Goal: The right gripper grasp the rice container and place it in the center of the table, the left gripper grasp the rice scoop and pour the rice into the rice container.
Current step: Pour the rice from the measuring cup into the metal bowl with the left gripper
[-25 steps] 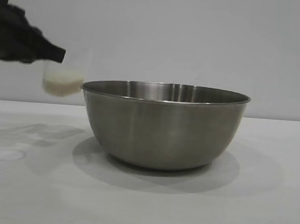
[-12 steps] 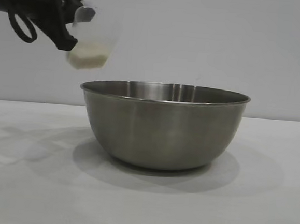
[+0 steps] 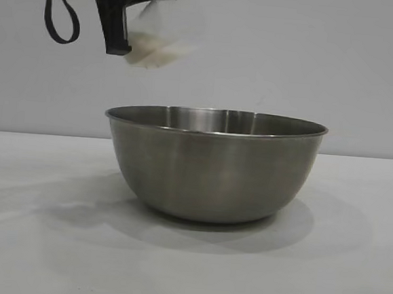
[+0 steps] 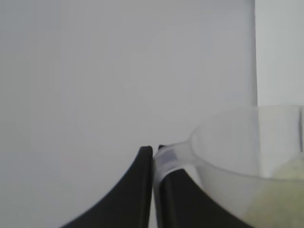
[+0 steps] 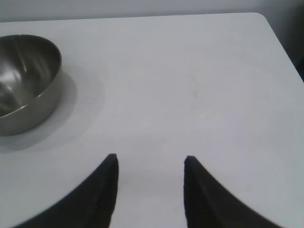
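A plain pale grey wall (image 3: 313, 54) is filling the background from nine o'clock across to three o'clock, bare and evenly lit. Below it a white matte table (image 3: 350, 268) is stretching toward six o'clock, meeting the wall along a level line. Soft light is falling from above, laying diffuse grey shadows on the tabletop around seven and five o'clock. The table's rounded corner (image 5: 260, 16) is showing at one o'clock in the right wrist view.

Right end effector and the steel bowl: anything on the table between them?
Nothing. The right wrist view shows only bare table between the open right end effector and the steel bowl.
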{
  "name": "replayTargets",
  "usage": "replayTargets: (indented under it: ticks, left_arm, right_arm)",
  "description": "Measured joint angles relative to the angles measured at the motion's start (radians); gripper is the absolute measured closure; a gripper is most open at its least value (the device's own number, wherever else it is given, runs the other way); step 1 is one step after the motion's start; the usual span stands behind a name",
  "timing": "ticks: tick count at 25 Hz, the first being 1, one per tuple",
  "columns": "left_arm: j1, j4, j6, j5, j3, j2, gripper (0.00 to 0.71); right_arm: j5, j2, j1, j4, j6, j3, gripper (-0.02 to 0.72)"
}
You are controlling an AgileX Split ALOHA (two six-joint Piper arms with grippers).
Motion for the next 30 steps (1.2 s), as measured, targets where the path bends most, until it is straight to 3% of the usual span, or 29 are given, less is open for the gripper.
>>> replayTargets:
  ticks: [6,12,19,30]
  left_arm:
    - [-0.036,0.072,0.155,0.009,-0.002,0.000,0.710]
    - [-0.044,0.122,0.319,0.097,-0.037,0.000,0.710]
    - [-0.047,0.142,0.380,0.119,-0.060,0.000,0.710]
    - [-0.091,0.226,0.427,0.198,-0.106,0.000,0.710]
  right_arm:
    - [0.000,0.000,0.000,0.000,0.000,0.000,0.434]
    - [0.000,0.000,0.000,0.000,0.000,0.000,0.434]
    - [0.000,0.000,0.000,0.000,0.000,0.000,0.434]
    - [0.000,0.000,0.000,0.000,0.000,0.000,0.434]
